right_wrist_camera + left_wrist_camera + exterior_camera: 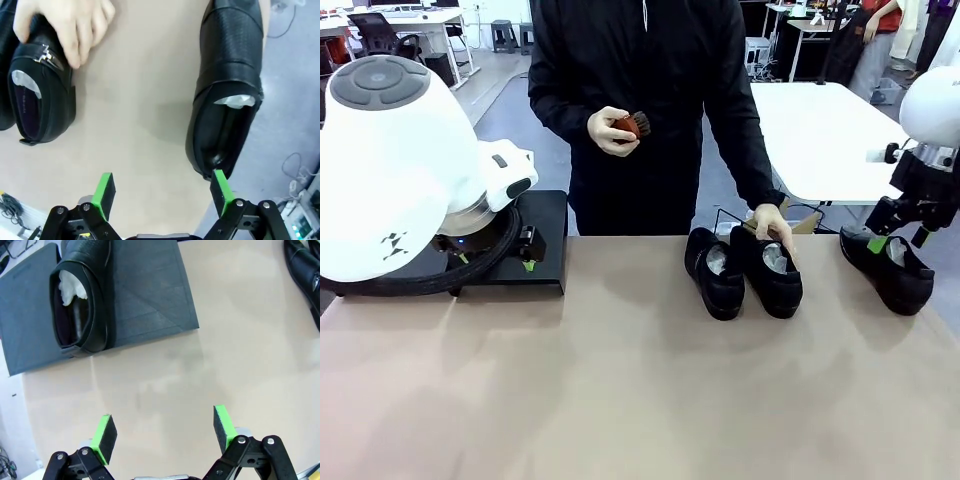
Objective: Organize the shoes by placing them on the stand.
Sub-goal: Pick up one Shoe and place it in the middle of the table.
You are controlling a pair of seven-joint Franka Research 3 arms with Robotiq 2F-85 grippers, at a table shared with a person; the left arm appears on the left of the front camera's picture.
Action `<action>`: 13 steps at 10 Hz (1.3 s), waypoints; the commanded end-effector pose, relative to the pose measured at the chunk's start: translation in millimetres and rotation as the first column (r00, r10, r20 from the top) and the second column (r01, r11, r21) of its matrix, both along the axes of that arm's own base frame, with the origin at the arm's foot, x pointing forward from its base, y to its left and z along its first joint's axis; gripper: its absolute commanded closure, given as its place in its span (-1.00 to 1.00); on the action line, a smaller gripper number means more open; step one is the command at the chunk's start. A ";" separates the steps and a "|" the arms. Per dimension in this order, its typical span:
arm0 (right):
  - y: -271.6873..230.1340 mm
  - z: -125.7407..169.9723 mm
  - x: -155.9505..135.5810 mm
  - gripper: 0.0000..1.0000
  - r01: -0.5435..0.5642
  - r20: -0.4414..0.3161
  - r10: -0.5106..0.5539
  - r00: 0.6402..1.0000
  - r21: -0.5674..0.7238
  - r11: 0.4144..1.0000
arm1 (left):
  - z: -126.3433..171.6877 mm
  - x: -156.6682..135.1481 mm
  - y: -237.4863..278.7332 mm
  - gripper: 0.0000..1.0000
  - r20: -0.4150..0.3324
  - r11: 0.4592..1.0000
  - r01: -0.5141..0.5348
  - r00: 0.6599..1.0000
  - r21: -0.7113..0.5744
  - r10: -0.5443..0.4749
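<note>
Both grippers spread wide and empty, with one shoe on the stand.
Ahead of the left gripper (pixel 164 429), past one finger, a shoe (pixel 80 305) lies on the stand (pixel 150 295) with its heel toward the gripper. The right gripper (pixel 161 190) hangs over the table (pixel 135 115) with a second shoe (pixel 227 90) ahead, its heel right at one green pad; whether they touch I cannot tell. Off to its other side, a person's hand (pixel 65 25) rests on one of two more shoes (pixel 40 90).
</note>
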State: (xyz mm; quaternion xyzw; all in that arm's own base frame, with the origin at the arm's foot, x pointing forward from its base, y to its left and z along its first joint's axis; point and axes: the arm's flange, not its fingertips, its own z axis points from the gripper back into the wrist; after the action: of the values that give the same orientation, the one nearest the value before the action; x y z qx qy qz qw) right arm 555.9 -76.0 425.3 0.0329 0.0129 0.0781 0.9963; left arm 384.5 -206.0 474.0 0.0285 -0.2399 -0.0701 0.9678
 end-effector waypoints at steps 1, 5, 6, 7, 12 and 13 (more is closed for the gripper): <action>-3.2 3.4 3.8 -1.00 0.005 0.009 -0.005 1.000 -0.001 1.000 | -0.2 -0.4 -0.9 -1.00 0.016 1.000 -0.020 1.000 0.011 0.019; -23.0 -39.3 35.3 -1.00 0.053 0.001 -0.053 0.999 -0.115 0.992 | -0.2 -0.4 -0.9 -1.00 0.016 1.000 -0.020 1.000 0.011 0.019; -25.0 -44.0 40.4 -1.00 0.053 -0.004 -0.054 0.999 -0.096 0.994 | -0.2 -0.4 -0.9 -1.00 0.016 1.000 -0.020 1.000 0.011 0.019; -23.5 -48.5 47.3 -1.00 0.058 -0.002 -0.058 0.998 -0.076 0.995 | -0.2 -0.4 -0.9 -1.00 0.016 1.000 -0.020 1.000 0.011 0.019; -15.1 -62.9 52.7 -1.00 0.067 0.024 -0.068 0.997 0.024 0.997 | -0.2 -0.4 -0.9 -1.00 0.016 1.000 -0.020 1.000 0.011 0.019; -12.7 -66.6 54.4 -1.00 0.071 0.016 -0.071 0.997 0.037 0.997 | -0.2 -0.4 -0.9 -1.00 0.016 1.000 -0.020 1.000 0.011 0.019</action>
State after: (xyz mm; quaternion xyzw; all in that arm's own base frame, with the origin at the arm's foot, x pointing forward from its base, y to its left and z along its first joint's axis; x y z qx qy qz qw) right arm 605.4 -86.8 361.6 0.0384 0.0103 0.0404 0.9984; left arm 384.4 -206.0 474.0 0.0285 -0.2400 -0.0700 0.9678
